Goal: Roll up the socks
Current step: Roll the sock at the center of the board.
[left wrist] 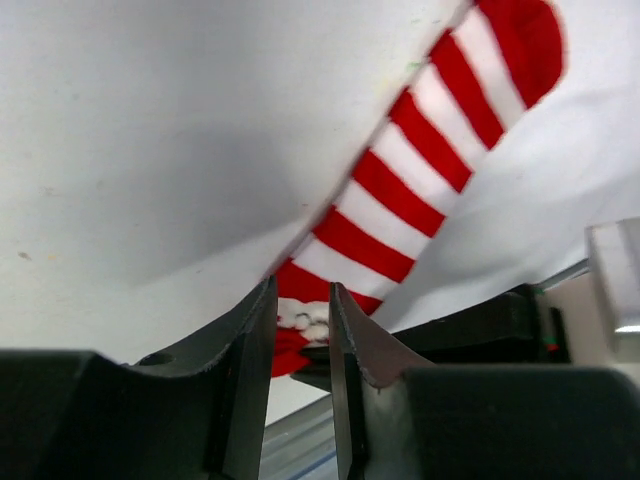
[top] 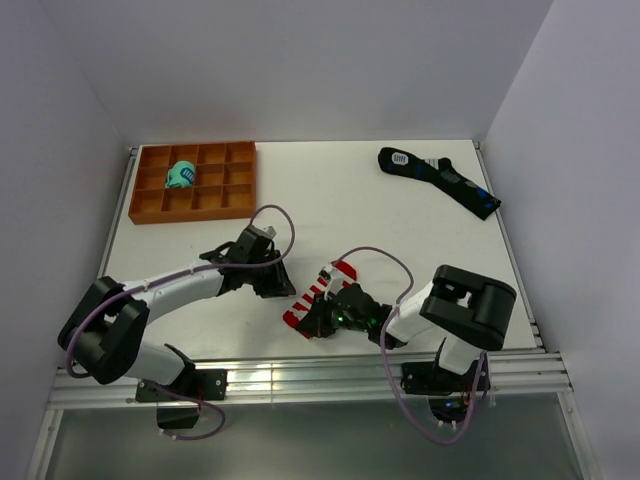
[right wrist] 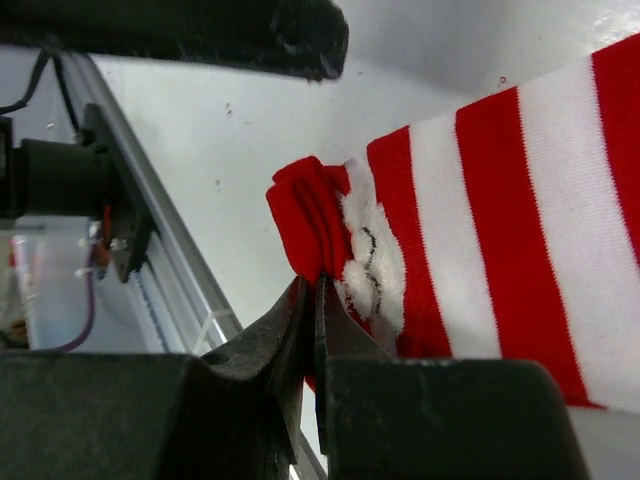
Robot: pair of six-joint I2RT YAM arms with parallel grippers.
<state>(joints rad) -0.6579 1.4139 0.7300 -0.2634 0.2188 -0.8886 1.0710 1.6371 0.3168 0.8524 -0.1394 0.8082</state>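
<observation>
Striped socks (top: 322,284): roll barely begun, nearly all of it left.

Near table edge: right gripper (right wrist: 312,288) pressed together on the red cuff (right wrist: 305,215), which bunches into a small fold at its tips. Left gripper (left wrist: 300,292) just beside the same end, jaws a little apart, nothing between them. Socks lie on the white table (top: 350,200) between the two arms, flat and straight from cuff to red toe (left wrist: 525,40), with no coil formed. Judged to be setting up the first turn. Farther back: orange compartment tray (top: 193,214) holding a teal sock bundle (top: 181,175); black sock (top: 440,180) far right, well apart.
</observation>
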